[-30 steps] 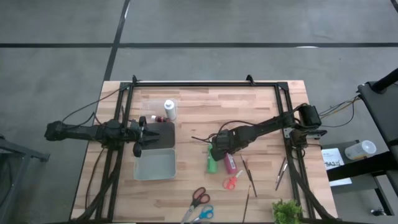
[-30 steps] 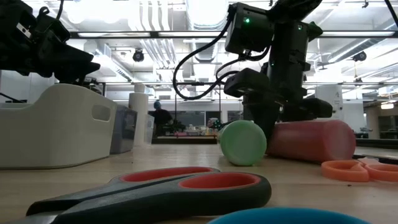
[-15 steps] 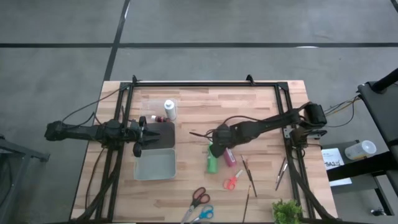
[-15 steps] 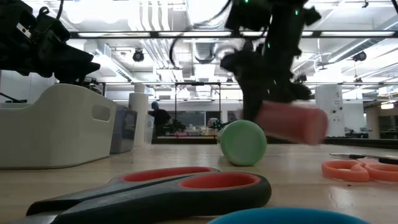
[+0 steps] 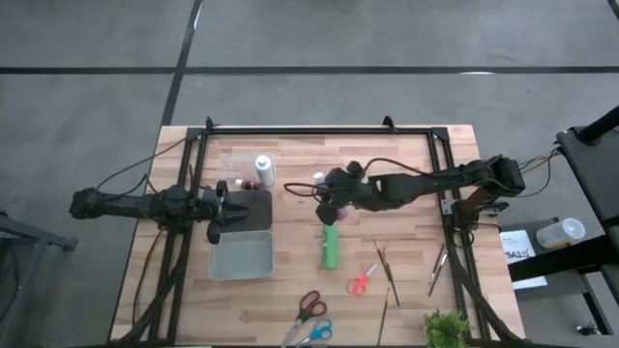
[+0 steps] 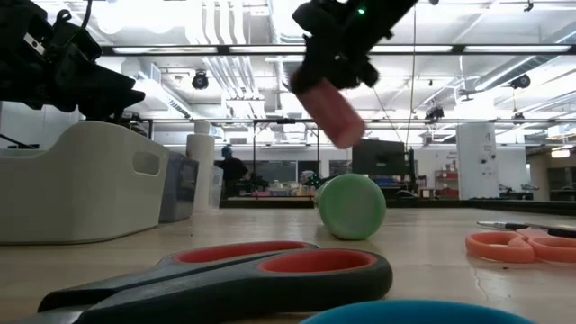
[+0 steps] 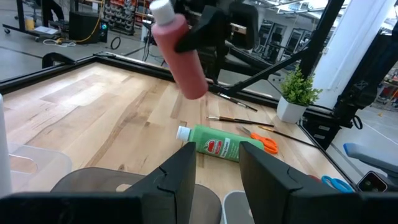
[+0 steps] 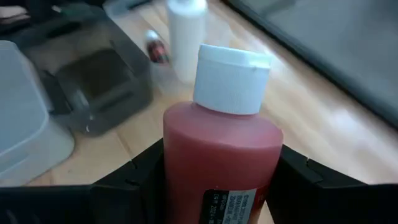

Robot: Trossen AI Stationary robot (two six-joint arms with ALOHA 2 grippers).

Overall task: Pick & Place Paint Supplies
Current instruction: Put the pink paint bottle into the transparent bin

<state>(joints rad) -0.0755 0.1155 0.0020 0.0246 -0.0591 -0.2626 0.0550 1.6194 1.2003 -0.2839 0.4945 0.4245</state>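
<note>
A: Over at your left gripper point(image 5: 219, 205), the fingers point(image 7: 176, 180) stand spread with nothing between them, hovering over the dark bin point(image 5: 253, 209), with the pale tub point(image 5: 241, 255) just beside it. That arm only waits.

B: And ahead of those fingers?

A: You see the green bottle point(image 7: 218, 144) lying on its side on the table point(image 5: 406, 164), and above it the red bottle point(image 7: 182, 51) in the air.

B: Who has the red one?

A: Your right gripper point(image 5: 332, 196) does, fingers pinching the red bottle across its body, cap point(image 8: 230, 78) pointing away from the wrist. It is clear of the table in the low view.

B: How will it handle?

A: My guess: a stiff plastic body, smooth and a bit slippery, with liquid weight inside, so it may swing or slide. A hold across the middle, below the shoulder, looks soundest.

B: What lies beyond the fingertips?

A: The white bottle point(image 8: 188, 35) stands upright near the dark bin, so you could knock it if you go in low. The bin's walls are the edge to clear.

B: And to the right?

A: Open wood behind the gripper; brushes point(image 5: 388, 273) and orange scissors point(image 5: 361, 282) lie well apart from your path
</note>
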